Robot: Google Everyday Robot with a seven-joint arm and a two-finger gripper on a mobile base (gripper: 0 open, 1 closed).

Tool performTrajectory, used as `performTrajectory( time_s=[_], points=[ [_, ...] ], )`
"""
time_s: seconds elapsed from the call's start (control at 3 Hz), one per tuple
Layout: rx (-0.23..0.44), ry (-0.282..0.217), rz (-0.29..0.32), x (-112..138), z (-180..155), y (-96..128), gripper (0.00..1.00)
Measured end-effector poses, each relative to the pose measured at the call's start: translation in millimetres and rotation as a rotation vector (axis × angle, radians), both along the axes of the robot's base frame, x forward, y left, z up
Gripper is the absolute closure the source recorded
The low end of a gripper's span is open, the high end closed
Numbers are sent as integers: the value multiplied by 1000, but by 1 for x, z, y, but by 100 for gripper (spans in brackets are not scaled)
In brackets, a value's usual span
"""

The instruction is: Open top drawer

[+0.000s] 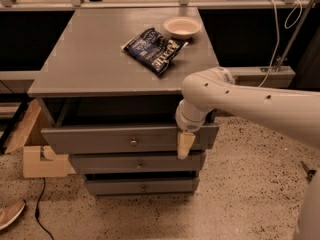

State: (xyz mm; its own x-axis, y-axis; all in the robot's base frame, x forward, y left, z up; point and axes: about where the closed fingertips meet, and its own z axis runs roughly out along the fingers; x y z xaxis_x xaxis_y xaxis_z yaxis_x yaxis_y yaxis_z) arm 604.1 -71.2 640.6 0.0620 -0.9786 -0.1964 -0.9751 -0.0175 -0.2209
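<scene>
The grey top drawer (100,140), with a small round metal knob (133,143) at its centre, stands pulled partly out of the grey cabinet (110,64), with a dark gap above its front. My gripper (185,145) sits at the right end of the drawer front, its cream tip hanging down over the front panel. The white arm (250,104) reaches in from the right.
A blue snack bag (155,49) and a pale bowl (182,27) lie on the cabinet top. Two narrower drawers, the middle (100,163) and the bottom (115,186), are below. A cardboard box (35,154) stands at the left, with a shoe (10,215) and a cable (40,209) on the floor.
</scene>
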Motion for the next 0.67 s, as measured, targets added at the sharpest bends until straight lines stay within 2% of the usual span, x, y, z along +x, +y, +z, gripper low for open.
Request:
performTrajectory(
  time_s=[0.33, 0.67],
  points=[
    [-19, 28, 13, -6, -2, 0, 0],
    [-48, 77, 16, -22, -5, -1, 0]
  ],
)
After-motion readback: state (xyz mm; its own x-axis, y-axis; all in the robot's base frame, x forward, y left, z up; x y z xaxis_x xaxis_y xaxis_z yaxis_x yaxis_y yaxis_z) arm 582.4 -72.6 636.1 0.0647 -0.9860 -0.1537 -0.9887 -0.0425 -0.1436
